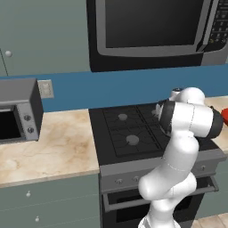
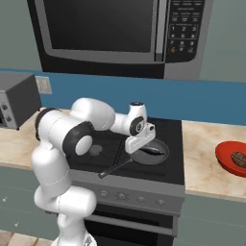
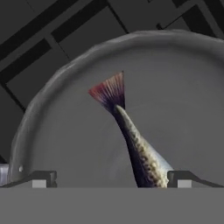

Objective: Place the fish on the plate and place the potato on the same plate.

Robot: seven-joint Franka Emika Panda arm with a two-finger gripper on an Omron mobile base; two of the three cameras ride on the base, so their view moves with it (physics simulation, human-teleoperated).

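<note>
A speckled fish (image 3: pixel 140 148) with a reddish tail fin lies in a grey pan (image 3: pixel 57 131) on the stove's right front burner. My gripper (image 3: pixel 111 178) hangs low over the pan, open, with the fish's body between its spread fingertips (image 3: pixel 43 178) and nearer the right one. From the right base view the gripper (image 2: pixel 139 150) points down into the pan (image 2: pixel 161 156), where the fish (image 2: pixel 153 150) shows as a dark sliver. A red plate (image 2: pixel 227 161) sits on the counter right of the stove, and a brown lump (image 2: pixel 239 157) that looks like the potato rests on it.
The pan's dark handle (image 2: pixel 113 169) sticks out toward the stove's front left. A microwave (image 2: pixel 110 33) hangs above the black stove (image 1: pixel 129 129). A toaster oven (image 1: pixel 18 111) stands on the left counter (image 1: pixel 58 147). The plate's red edge (image 1: pixel 225 116) shows at the right.
</note>
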